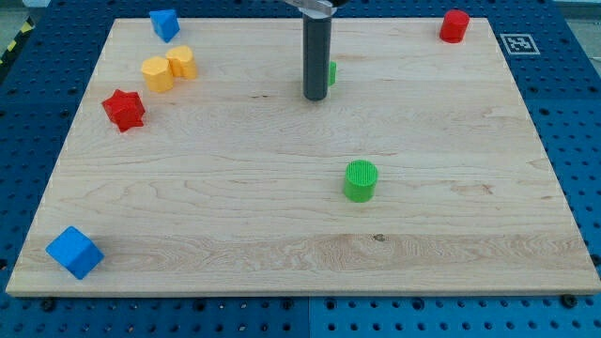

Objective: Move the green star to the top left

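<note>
Camera view: green star sits at 12 o'clock on the counter, mostly hidden behind my tip, touching or nearly so. The end effector, a bare rod, grips nothing. Pushing from this side risks driving it toward 3 o'clock, away from the blue block.

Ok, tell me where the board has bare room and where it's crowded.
Widest bare patch: the view's bottom, between the blue cube and the green cylinder. Also free: the view's right, below the red cylinder. Crowded: top left, with blue block, two yellow blocks and red star. My tip mostly hides the green star.
</note>
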Action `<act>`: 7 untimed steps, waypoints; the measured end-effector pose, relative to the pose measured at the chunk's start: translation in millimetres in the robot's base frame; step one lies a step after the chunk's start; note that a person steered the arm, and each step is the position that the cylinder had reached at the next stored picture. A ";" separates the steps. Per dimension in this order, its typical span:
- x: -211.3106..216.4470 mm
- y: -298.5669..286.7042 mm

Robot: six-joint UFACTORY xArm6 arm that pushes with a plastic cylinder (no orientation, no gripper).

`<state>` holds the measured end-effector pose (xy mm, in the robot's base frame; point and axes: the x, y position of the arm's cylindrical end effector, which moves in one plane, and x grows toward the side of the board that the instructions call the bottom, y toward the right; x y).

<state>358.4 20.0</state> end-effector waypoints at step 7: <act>-113.7 3.7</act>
